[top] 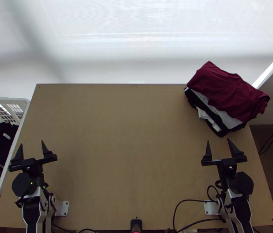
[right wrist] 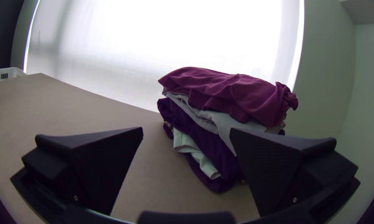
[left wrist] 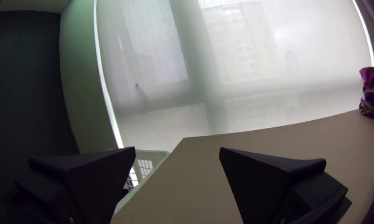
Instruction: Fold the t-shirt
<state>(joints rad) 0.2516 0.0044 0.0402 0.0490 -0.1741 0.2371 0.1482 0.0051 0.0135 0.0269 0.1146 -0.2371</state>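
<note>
My left gripper [top: 32, 146] stands open over the table's left side, near its base, with nothing between its fingers; in the left wrist view the gripper [left wrist: 177, 150] has its fingers wide apart. On the right side, my right gripper [top: 218, 144] is also open and holds nothing, just below the clothes pile; the right wrist view has the gripper [right wrist: 187, 130] in front of that pile. A dark red cloth [top: 229, 89], folded and somewhat rumpled, lies on top of the pile, above white and black folded garments [right wrist: 199, 145]. Which piece is the t-shirt, I cannot tell.
The wooden table [top: 128, 143] has its bare surface between the arms. A white basket [top: 6, 115] with dark clothes [top: 0, 141] stands against its left edge. Black cables [top: 187, 200] run along the near edge, by the right base. A pale screen [top: 136, 39] hangs behind the table.
</note>
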